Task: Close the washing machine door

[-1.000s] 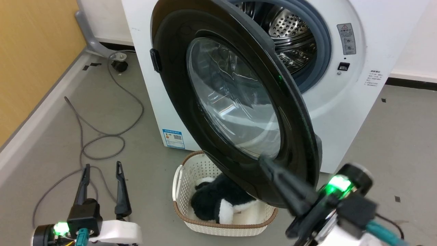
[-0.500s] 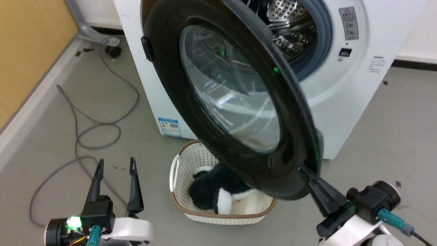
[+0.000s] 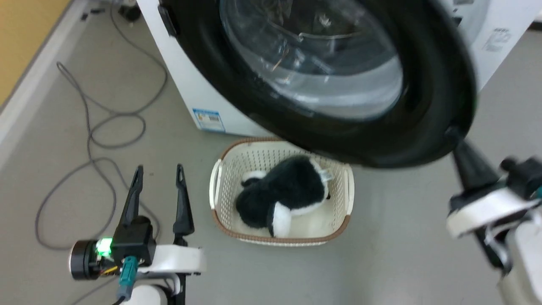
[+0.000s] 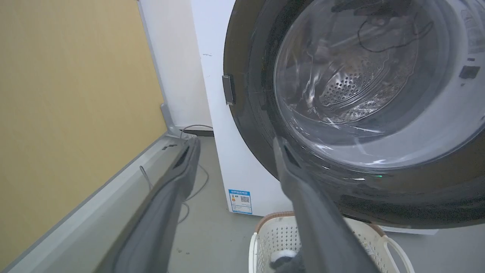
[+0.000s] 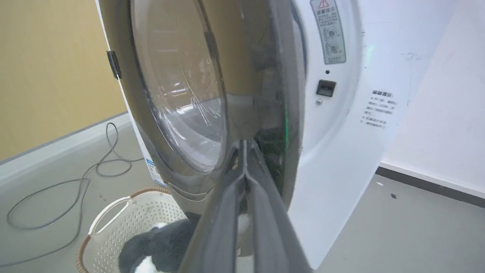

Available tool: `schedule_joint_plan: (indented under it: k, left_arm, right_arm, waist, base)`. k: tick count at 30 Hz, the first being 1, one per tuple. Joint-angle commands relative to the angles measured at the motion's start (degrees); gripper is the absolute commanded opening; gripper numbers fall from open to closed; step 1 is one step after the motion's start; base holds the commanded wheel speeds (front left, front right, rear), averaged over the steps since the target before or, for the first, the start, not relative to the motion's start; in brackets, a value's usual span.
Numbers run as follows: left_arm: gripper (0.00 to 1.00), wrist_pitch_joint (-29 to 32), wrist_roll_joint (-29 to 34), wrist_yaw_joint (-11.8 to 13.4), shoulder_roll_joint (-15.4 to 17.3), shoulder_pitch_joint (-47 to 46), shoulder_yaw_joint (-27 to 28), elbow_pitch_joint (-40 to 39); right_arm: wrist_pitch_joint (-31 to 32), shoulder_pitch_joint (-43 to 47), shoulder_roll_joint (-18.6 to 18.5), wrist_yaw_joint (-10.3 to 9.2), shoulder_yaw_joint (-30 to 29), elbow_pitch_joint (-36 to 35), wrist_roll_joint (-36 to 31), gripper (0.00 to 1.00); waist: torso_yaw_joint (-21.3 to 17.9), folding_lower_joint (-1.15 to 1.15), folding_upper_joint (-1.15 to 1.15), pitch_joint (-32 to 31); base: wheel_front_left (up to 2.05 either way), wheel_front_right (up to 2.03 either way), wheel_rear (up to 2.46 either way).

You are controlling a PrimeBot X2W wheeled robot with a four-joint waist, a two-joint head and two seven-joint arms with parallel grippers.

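Over grey floor (image 3: pixel 402 220), closed right pincer (image 5: pixel 244 146) touches washing machine door (image 5: pixel 178 94).

Down low, smooth grey floor (image 3: pixel 402 262), evenly lit, no hard shadows. Off to the left, ochre wall (image 4: pixel 68 94) over pale grey skirting (image 4: pixel 113 189). Over on the right, white wall (image 5: pixel 439 113) above a dark strip (image 5: pixel 432 186). Looping across the floor, thin grey cable (image 3: pixel 89 137).
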Motion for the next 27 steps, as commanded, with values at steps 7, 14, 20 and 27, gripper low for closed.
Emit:
schedule_joint_plan:
  k: [7,14,20,27]
  left_arm:
    - [1.00,-0.30,0.57,-0.82,-1.38,-3.54,-0.36,-0.22]
    - [1.00,-0.30,0.39,-1.00,-2.14,-4.71,-0.59,-0.14]
    - [1.00,-0.30,0.25,-1.04,-2.47,-5.07,-0.34,-0.14]
    - [1.00,-0.30,0.21,-1.05,-2.64,-5.44,0.05,-0.20]
  right_arm:
    - [-0.24,-12.15,-2.54,-0.10,-3.90,9.41,-1.83,0.00]
    - [-0.24,-21.09,-2.43,-0.10,-7.78,18.07,-5.86,0.00]
    - [-0.24,-27.74,-1.52,-0.10,-12.12,26.29,-9.04,0.00]
    - [-0.24,-30.61,-0.58,-0.10,-14.62,28.69,-12.46,0.00]
  waist:
    - [1.94,0.00,0.00,5.22]
    - [3.10,0.00,0.00,7.55]
    - [3.65,0.00,0.00,8.46]
    - [3.77,0.00,0.00,8.61]
  base:
    - [0.00,0.00,0.00]
    - [0.00,0.00,0.00]
    - [0.00,0.00,0.00]
    - [0.00,0.00,0.00]
